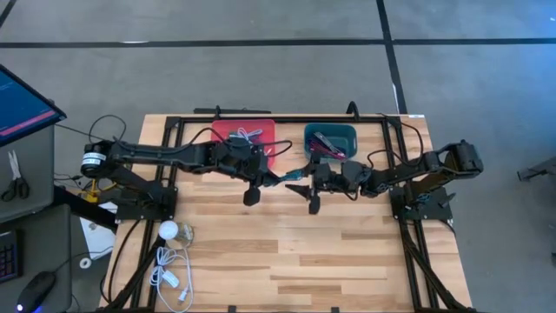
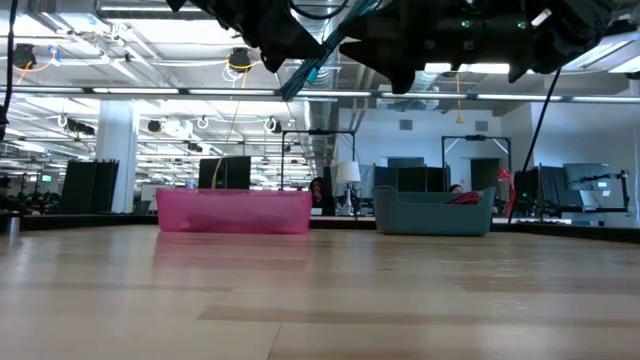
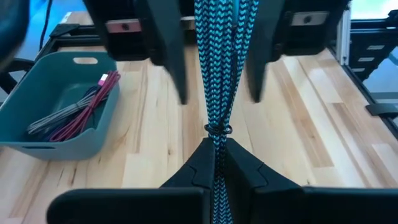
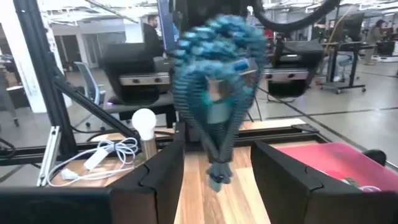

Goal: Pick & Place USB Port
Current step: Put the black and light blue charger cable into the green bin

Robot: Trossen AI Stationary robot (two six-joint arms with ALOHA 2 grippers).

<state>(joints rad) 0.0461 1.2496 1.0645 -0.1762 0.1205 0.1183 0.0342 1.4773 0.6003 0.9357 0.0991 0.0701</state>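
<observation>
Above the middle of the table, the left gripper [image 3: 216,163] is clamped on a bundled blue braided cable [image 3: 216,68]. It holds the bundle out to the right, long axis running arm to arm, toward the right gripper [image 4: 214,165]. That one's fingers stand apart around the far end, not yet touching it. The teal bin [image 1: 331,136] lies just behind, nearer the right arm.
</observation>
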